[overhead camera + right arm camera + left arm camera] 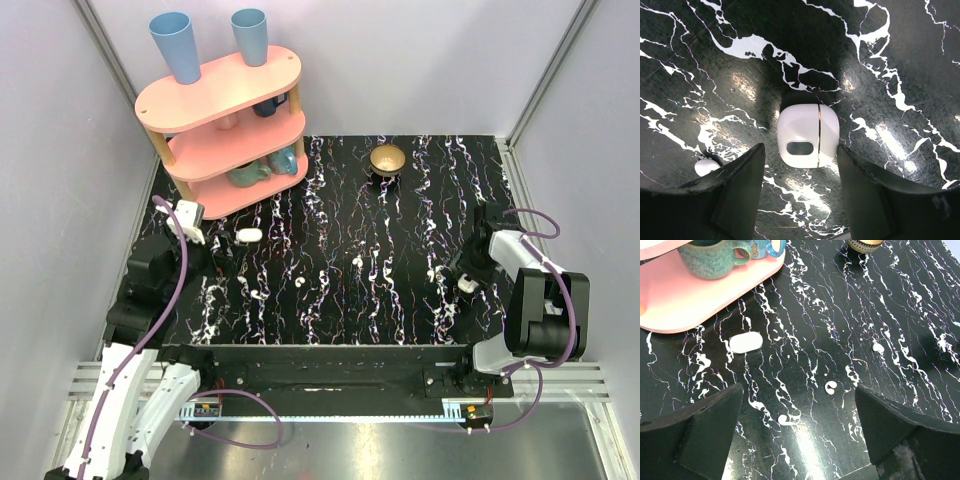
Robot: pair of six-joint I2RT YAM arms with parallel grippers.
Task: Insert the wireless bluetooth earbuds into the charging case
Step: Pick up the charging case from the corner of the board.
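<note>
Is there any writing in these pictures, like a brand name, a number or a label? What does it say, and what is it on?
No text can be read in any view.
White case: a dark oval window and a thin seam, no letters.
Gold bowl: a patterned band, no letters that I can make out.
Small board on the front rail: any marking is too small to read.

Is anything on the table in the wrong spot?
Yes. A tiny glossy white earbud lies loose on the black marbled table, far from the small white rounded charging case, which sits shut between the right fingers.
</note>
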